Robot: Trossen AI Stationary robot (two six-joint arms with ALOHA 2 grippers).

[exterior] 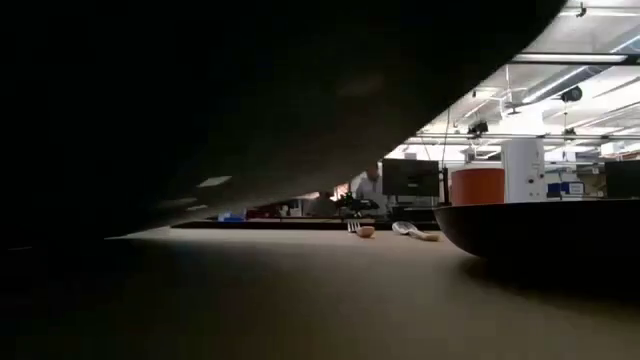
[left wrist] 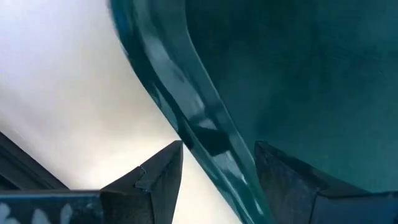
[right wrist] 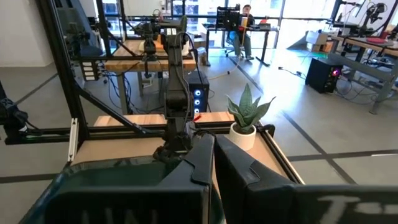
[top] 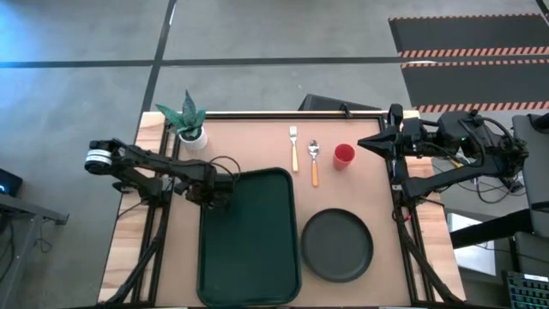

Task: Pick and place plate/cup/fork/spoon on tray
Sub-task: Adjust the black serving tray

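The dark green tray (top: 249, 236) lies tilted, its near end raised, in the table's middle. My left gripper (top: 216, 196) points down at its far left corner and is open. In the left wrist view my left gripper (left wrist: 219, 144) has one finger outside the tray's raised rim (left wrist: 214, 134) and one inside it, apart from it. The black plate (top: 337, 245) rests on the table right of the tray. The fork (top: 294, 146), the spoon (top: 314, 161) and the red cup (top: 344, 155) lie beyond them. My right gripper (top: 369, 142) hangs shut, high at the far right.
A white pot with a green plant (top: 190, 127) stands at the far left corner, just beyond my left arm. In the low view a large dark shape (exterior: 200, 100) hides the left side. Bare tabletop lies between the tray and the utensils.
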